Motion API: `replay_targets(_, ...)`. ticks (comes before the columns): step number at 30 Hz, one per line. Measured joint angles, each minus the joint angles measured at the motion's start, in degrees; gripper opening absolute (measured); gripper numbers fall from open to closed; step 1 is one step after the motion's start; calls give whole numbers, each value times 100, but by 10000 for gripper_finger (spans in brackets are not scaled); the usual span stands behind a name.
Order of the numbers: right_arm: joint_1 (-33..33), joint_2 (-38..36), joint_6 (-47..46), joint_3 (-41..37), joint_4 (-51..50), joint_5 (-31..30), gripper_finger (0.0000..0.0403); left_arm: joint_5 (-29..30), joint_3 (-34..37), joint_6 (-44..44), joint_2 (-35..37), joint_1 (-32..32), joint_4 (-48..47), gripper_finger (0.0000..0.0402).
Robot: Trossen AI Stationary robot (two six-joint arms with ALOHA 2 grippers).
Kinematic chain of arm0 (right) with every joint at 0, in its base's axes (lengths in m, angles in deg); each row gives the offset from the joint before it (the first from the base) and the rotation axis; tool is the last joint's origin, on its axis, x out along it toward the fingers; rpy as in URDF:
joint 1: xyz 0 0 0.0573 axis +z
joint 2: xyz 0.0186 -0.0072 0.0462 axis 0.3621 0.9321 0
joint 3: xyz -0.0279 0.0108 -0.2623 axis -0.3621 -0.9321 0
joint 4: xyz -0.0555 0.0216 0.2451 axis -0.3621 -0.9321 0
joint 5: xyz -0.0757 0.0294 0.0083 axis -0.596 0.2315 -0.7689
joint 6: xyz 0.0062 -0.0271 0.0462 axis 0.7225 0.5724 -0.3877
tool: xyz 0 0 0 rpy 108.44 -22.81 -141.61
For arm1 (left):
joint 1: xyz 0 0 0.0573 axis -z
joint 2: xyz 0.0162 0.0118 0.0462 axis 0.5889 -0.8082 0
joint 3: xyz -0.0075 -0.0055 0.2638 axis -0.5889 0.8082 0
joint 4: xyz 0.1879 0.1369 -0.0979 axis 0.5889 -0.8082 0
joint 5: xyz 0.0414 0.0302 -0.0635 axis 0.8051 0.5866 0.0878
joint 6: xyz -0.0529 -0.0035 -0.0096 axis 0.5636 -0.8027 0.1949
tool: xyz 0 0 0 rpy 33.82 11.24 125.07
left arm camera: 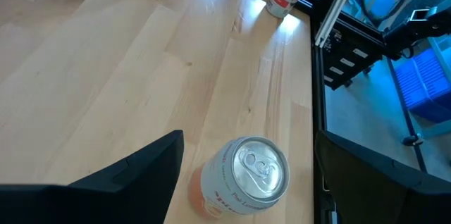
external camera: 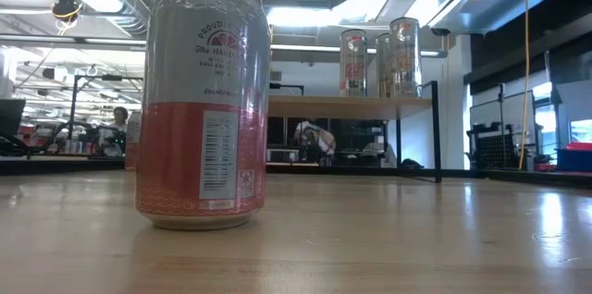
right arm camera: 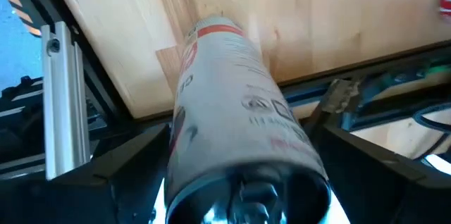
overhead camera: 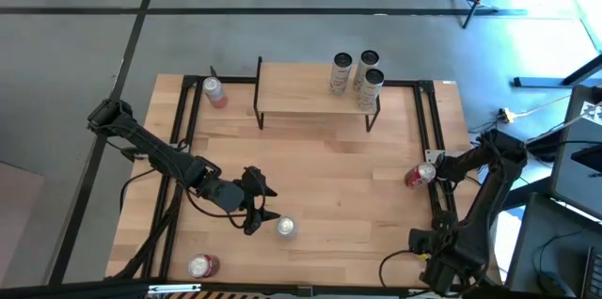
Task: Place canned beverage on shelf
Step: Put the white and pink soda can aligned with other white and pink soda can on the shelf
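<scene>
Standing upright: can (overhead camera: 286,228), axis vertical.

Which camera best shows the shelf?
The high view: the whole shelf with three cans on its right end. The low view shows only its edge behind a can; neither wrist view shows it.

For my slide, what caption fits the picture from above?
Three cans stand on the shelf while the left hand reaches, open, toward another can.
</scene>
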Motion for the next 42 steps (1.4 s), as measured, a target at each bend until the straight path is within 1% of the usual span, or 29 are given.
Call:
replay_targets(3,0,0,73,-158,235,3,341,-2,0,0,0,0,-2,315)
replay_targets(5,0,0,186,-219,280,-31,326,0,0,0,0,0,0,315)
replay_targets(7,0,0,293,-259,286,-40,295,0,0,0,0,0,-2,315)
replay_targets(10,0,-26,372,-262,250,-44,233,0,0,0,0,2,-1,315)
replay_targets(16,-216,-65,722,66,206,-278,232,-110,0,37,53,-55,-7,315)
replay_targets(20,-586,-101,1088,557,69,-835,232,-188,-89,35,275,-103,-94,315)
replay_targets(25,-1351,-109,1763,1099,-253,-1531,232,-234,-231,-45,683,-174,-846,315)
replay_targets(27,-1733,-109,2104,1190,-235,-1666,232,-236,-234,-46,887,-209,-1240,315)
replay_targets(30,-2361,-109,2593,1208,-238,-1662,232,-245,-236,-50,1179,-240,-1810,315)
replay_targets(32,-2773,-92,2899,1208,-228,-1662,232,-323,-236,-217,1316,-241,-2154,315)
replay_targets(38,-3945,85,3679,1208,28,-1544,232,-582,-236,-584,1545,-236,-2943,315)
replay_targets(42,-4518,429,4110,1208,61,-1297,232,-664,-92,-942,1596,-238,-3072,315)
